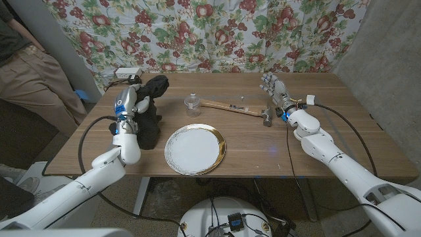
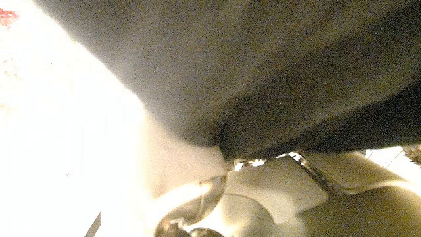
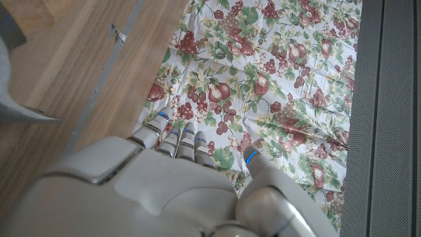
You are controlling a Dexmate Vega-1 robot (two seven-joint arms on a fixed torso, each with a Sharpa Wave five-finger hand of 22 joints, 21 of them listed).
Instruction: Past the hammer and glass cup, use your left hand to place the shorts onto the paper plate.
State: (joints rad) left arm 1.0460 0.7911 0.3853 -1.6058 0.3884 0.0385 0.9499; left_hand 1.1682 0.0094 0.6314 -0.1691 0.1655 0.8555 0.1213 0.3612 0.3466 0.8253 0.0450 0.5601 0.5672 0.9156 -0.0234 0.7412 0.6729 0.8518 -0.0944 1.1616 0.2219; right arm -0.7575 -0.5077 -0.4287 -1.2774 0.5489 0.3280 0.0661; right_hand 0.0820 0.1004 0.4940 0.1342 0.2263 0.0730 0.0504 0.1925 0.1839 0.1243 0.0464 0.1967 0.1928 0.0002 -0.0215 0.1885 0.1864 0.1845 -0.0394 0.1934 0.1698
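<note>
L hand (image 1: 129, 108) grips the shorts (image 1: 150, 112), black cloth bunched up over and past its fingers, rest hanging down beside the hand on the side toward table centre; lower part of cloth seems to touch the table (image 1: 263, 148), can't tell for sure. L wrist view: dark fabric (image 2: 276, 72) drapes right over the hand, pale palm parts (image 2: 276, 191) just under it, bg blown out white. Paper plate (image 1: 195, 149), white w/ gold rim, lies just beside the L hand toward centre and a bit nearer the robot, nothing on it. Glass cup (image 1: 192, 104) stands upright past the plate, between shorts and hammer (image 1: 237, 109); hammer lies flat, wooden handle pointing at the cup, head (image 1: 266, 118) close to the R hand (image 1: 275, 89). R hand raised, holds nothing, fingers apart and reaching toward the floral cloth (image 1: 217, 33) at the back; R wrist view gives the same, fingers (image 3: 172, 135) spread over the floral print (image 3: 276, 79). Person in tan trousers (image 1: 36, 79) stands beyond the L arm at table's far corner
</note>
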